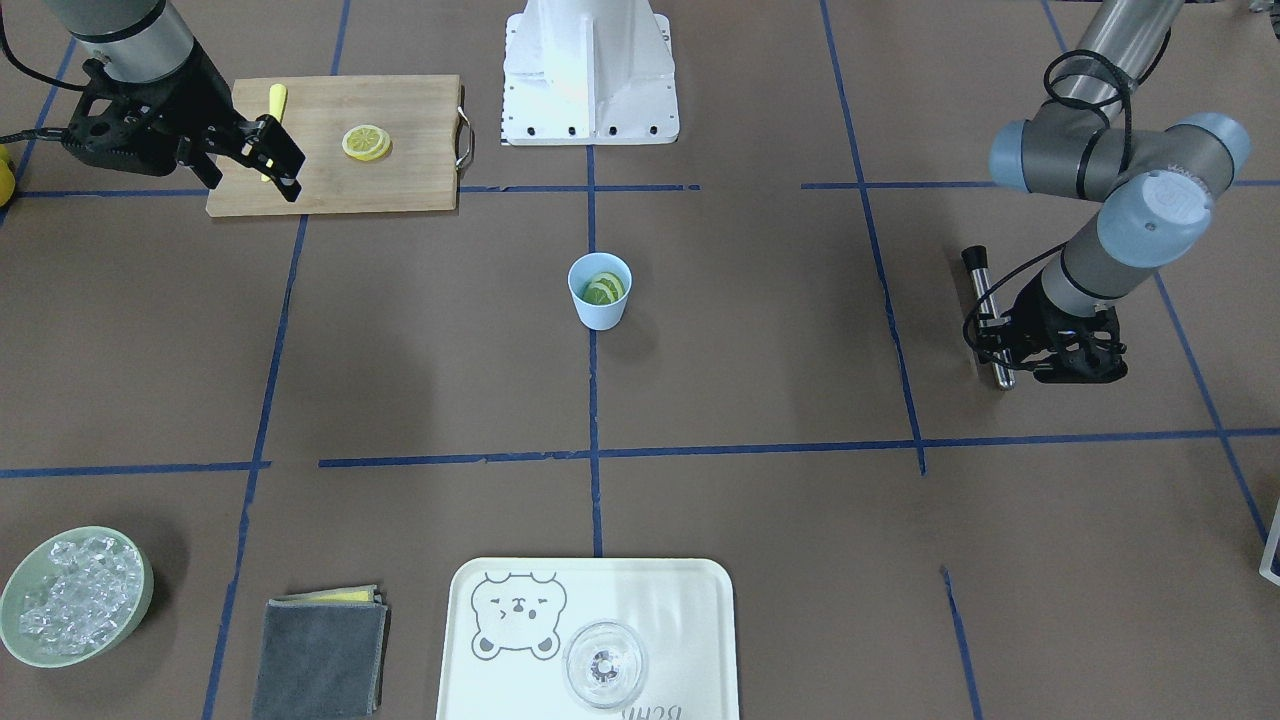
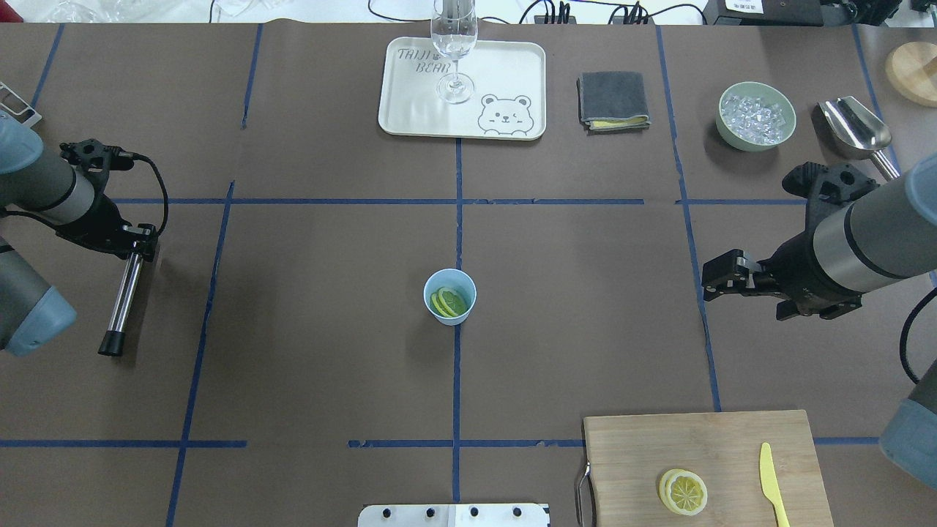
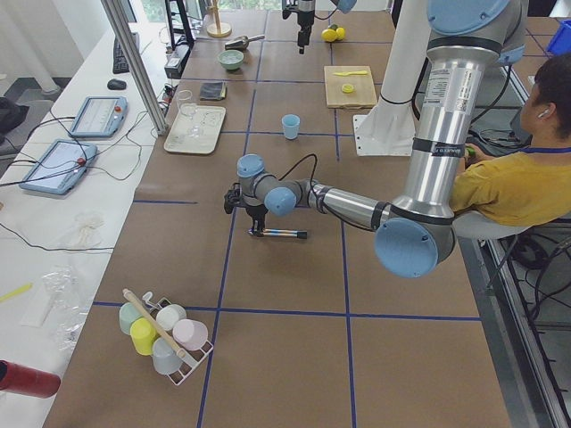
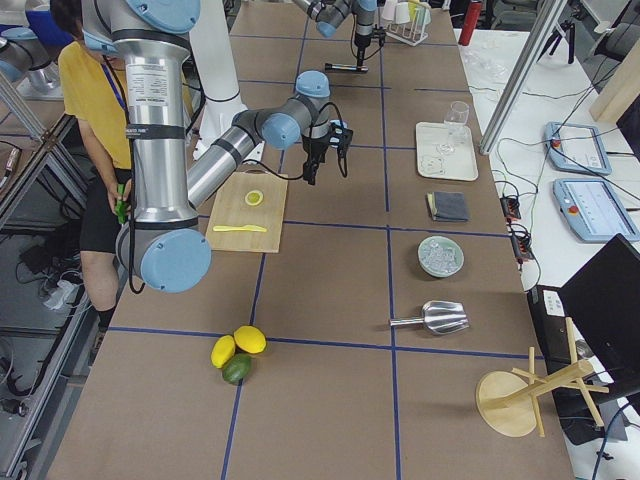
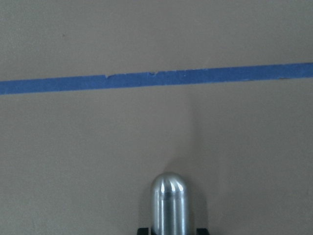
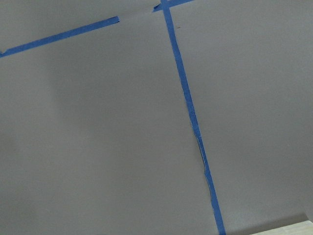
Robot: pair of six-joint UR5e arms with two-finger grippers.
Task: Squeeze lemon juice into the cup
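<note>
The pale blue cup [image 2: 449, 296] stands at the table's centre, with greenish-yellow citrus slices [image 2: 448, 302] inside it. A yellow lemon slice [image 2: 684, 492] lies on the wooden cutting board [image 2: 644, 454] at the near right. My right gripper [image 2: 708, 282] hangs above the table between cup and board, open and empty. Its wrist view shows only bare table. My left gripper [image 2: 139, 245], far to the left, is opening just above a metal rod [image 2: 123, 300] lying along the table. The rod's rounded end [image 5: 168, 203] shows in the left wrist view.
A yellow plastic knife [image 2: 768, 476] lies on the board beside the slice. At the far edge are a cream tray [image 2: 417, 95] with a clear glass [image 2: 454, 44], a grey cloth [image 2: 613, 99], a green bowl [image 2: 756, 146] of ice and a metal scoop [image 2: 853, 124].
</note>
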